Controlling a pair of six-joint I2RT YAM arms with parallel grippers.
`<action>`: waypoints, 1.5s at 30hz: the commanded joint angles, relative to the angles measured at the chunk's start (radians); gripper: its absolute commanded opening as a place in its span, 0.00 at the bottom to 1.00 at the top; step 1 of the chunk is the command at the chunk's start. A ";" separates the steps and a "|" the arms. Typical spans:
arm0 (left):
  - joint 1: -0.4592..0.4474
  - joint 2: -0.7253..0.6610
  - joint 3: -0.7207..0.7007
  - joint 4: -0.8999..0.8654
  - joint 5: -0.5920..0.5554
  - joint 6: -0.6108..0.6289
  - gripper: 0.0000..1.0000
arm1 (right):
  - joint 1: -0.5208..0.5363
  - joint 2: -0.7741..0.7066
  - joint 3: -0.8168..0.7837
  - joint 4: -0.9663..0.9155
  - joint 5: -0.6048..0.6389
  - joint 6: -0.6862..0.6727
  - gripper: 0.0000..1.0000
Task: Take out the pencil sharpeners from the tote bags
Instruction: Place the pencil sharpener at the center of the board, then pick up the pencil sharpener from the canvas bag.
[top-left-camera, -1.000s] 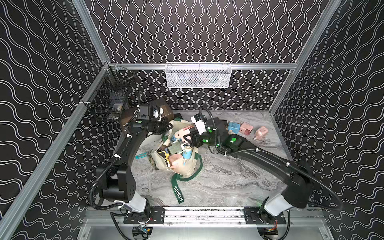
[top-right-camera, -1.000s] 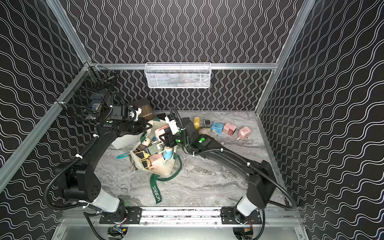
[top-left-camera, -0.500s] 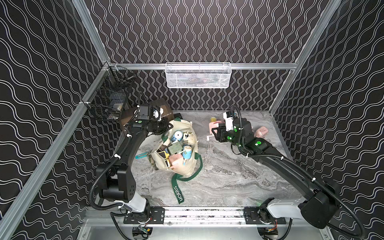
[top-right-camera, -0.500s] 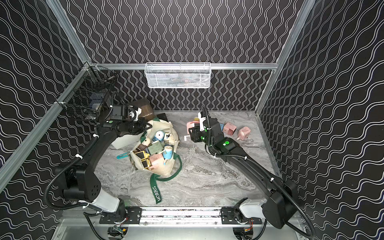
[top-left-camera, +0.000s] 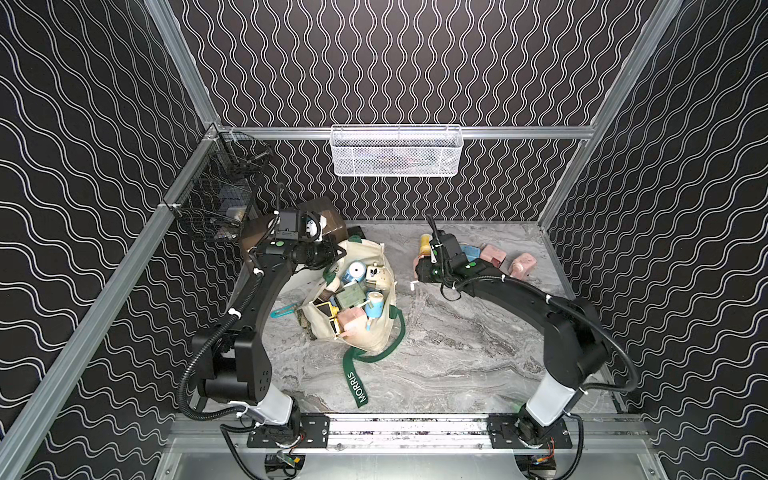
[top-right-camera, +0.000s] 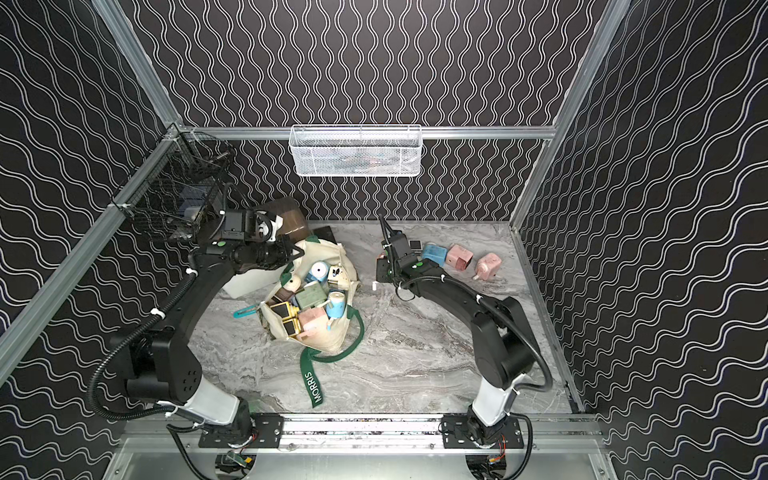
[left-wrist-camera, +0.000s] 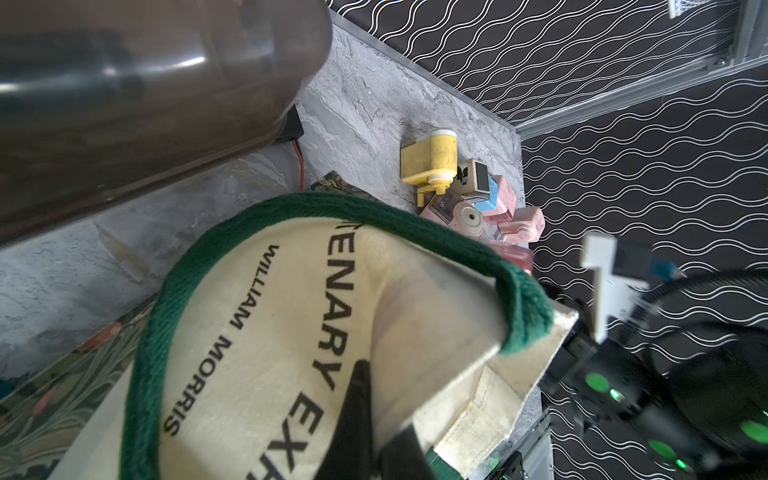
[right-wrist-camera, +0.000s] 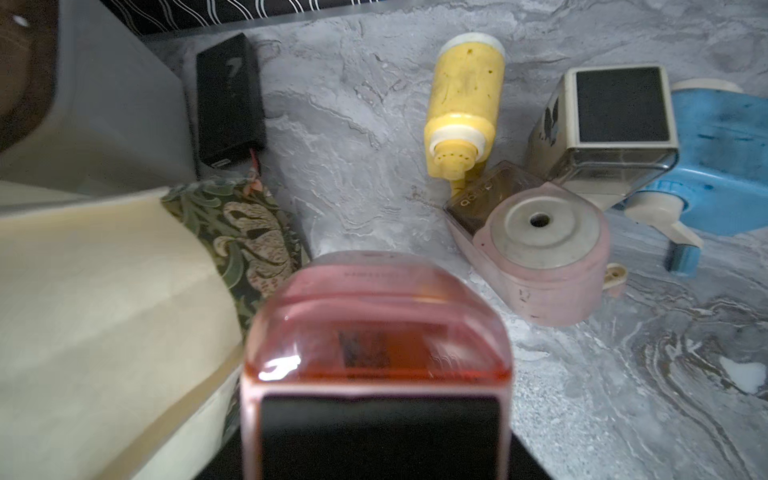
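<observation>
The strap (top-left-camera: 358, 386) reads "MORRIS". The left claw (top-left-camera: 338, 253) pinches the tote bag (left-wrist-camera: 270, 311) rim; the right claw (top-left-camera: 420, 270) grips a pink sharpener (right-wrist-camera: 374, 332) over open table (top-left-camera: 457, 353).

1. Left gripper (left-wrist-camera: 380, 409): dark fingers pinched shut on tote bag (left-wrist-camera: 270, 332) cloth.
2. Bag's cream, w/ green strap (left-wrist-camera: 174, 299) looped round it; reads "WILLIAM MORRIS".
3. Beyond it, on marble table (left-wrist-camera: 365, 104): pencil sharpeners (left-wrist-camera: 430, 164) clustered together, i.e. yellow, cream w/ dark face, blue, pinks.
4. Brown lid (left-wrist-camera: 145, 83) looms v. close, blurry.
5. Right arm (left-wrist-camera: 665, 395) blurred, green lights on.
</observation>
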 joint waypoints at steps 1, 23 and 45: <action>0.000 -0.010 0.001 -0.015 0.007 0.013 0.00 | -0.005 0.070 0.057 -0.035 0.025 0.016 0.44; 0.000 -0.008 0.004 -0.015 0.007 0.012 0.00 | -0.006 0.290 0.239 -0.205 0.079 0.000 0.80; 0.000 -0.010 0.002 -0.016 0.006 0.012 0.00 | 0.063 -0.265 -0.136 0.061 0.087 0.012 0.87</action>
